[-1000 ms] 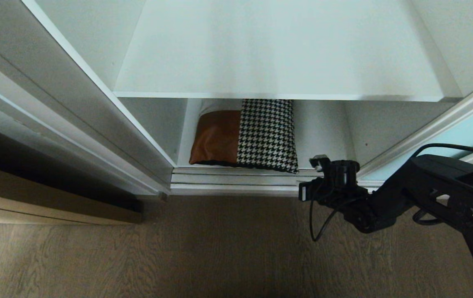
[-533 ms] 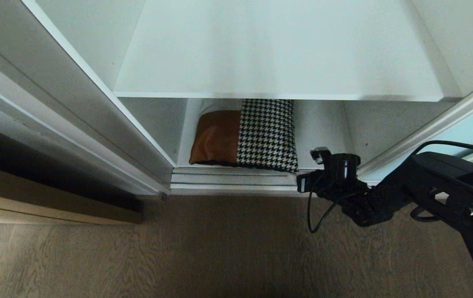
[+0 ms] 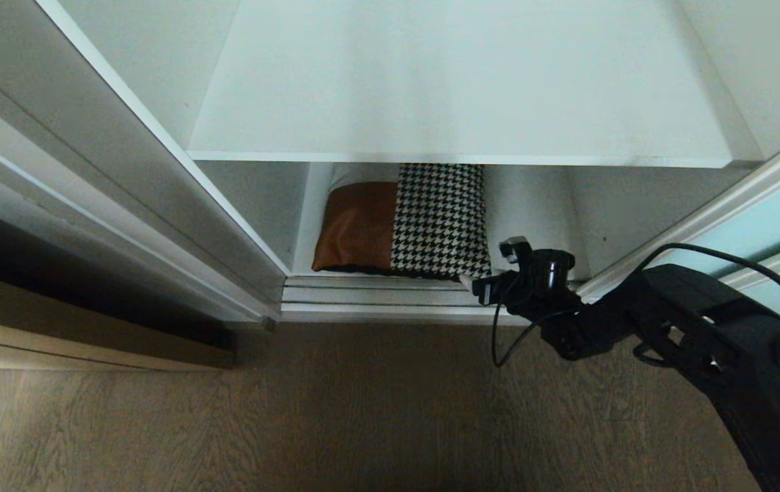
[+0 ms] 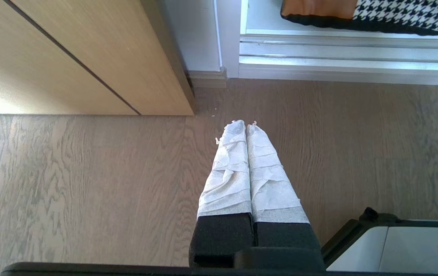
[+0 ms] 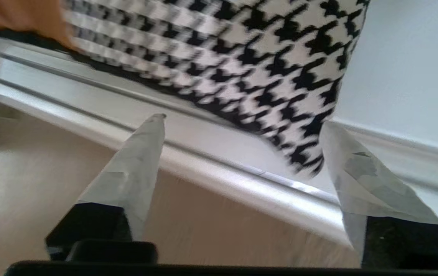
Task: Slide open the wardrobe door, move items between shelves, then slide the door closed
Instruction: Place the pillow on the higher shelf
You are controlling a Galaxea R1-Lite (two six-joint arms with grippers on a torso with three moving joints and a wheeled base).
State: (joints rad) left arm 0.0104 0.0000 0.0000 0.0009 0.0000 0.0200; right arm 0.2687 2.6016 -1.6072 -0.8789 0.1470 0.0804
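Right wrist view: right hand spread wide at soft tan-and-houndstooth patchwork pillow; next, probably advance, clamp corner.

The right arm is matte black and blocky, with a thin black cable looping over it. Both grippers' fingers are wrapped in wrinkled white tape.

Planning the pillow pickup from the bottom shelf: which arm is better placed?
Right. The right gripper is open at the houndstooth pillow's near corner by the door track; the left gripper is shut over the floor.
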